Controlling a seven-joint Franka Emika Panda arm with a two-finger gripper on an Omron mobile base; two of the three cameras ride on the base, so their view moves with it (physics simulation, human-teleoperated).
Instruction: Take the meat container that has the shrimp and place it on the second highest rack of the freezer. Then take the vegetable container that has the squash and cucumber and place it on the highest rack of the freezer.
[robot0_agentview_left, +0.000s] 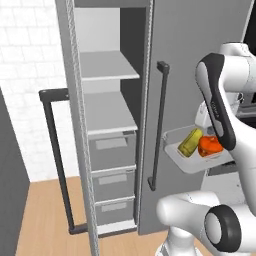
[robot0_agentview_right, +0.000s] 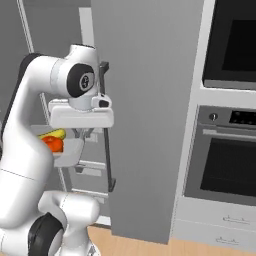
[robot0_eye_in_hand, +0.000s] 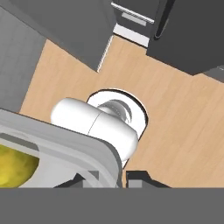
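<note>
Left base view is showing the freezer (robot0_agentview_left: 107, 125) standing with its door (robot0_agentview_left: 64, 160) swung wide toward the left, which is leaving the white shelves and the grey drawers (robot0_agentview_left: 112, 150) reachable from the front. The highest rack (robot0_agentview_left: 107, 66) and the shelf under it (robot0_agentview_left: 111, 114) are both lying bare here, so I cannot tell from these pictures where the shrimp tray is sitting. The arm is carrying the vegetable tray (robot0_agentview_left: 192, 161) in the air, to the right of the closed door's dark handle (robot0_agentview_left: 159, 125) and well below the highest rack. Inside the tray, the yellow-green cucumber (robot0_agentview_left: 190, 142) is resting just beside the orange-red squash (robot0_agentview_left: 210, 146).

Right base view is showing the gripper (robot0_agentview_right: 86, 135) hanging down over the tray's right rim, with the tray staying level, probably to keep the vegetables from rolling out. Hand view is showing the two dark fingertips (robot0_eye_in_hand: 138, 179) pinching the tray's rim (robot0_eye_in_hand: 103, 153) between them, nearly closed, so the grip is looking firm. The tray is extending out to one side of the tool rather than sitting under it, with wooden floor (robot0_eye_in_hand: 188, 113) far below.
</note>
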